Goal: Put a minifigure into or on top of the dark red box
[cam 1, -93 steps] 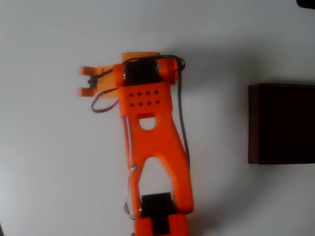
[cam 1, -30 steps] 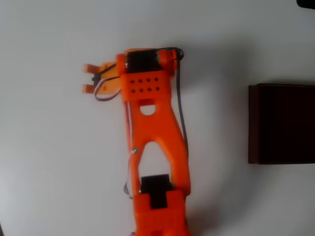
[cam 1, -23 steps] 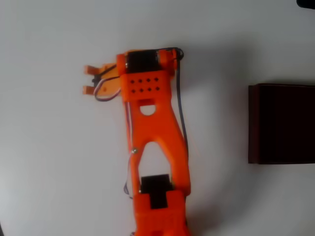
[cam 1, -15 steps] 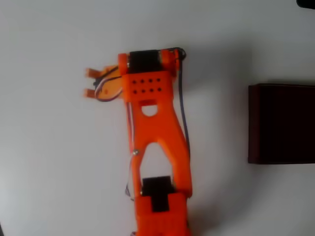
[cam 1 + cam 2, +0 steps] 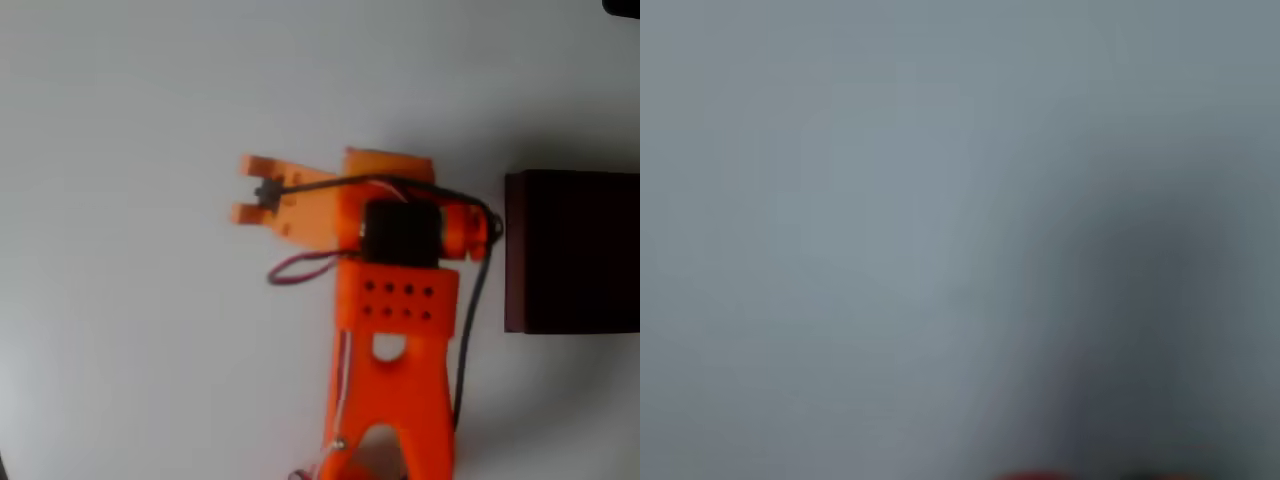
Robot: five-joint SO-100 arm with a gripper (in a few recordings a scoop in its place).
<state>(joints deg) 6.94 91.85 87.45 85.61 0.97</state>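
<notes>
In the overhead view my orange gripper [image 5: 246,188] points down at the table, the two prongs at left being its camera mount. A small dark thing, the wrist camera, sits between them, and it is too small to make out in detail. The dark red box [image 5: 570,250] stands at the right edge, cut off by the frame, its inside very dark. My wrist motor is close to the box's left wall, while the fingertips are hidden below the wrist. The wrist view is a grey blur with a red sliver [image 5: 1035,474] at the bottom edge.
The white table [image 5: 120,330] is bare to the left and above the arm. My orange arm [image 5: 395,400] rises from the bottom edge, with a black cable hanging beside it. A dark object [image 5: 622,5] clips the top right corner.
The arm has swung right and toward the bottom of the picture, carrying the gripper from the left part of the table toward the box. The gap between the fingers has narrowed.
</notes>
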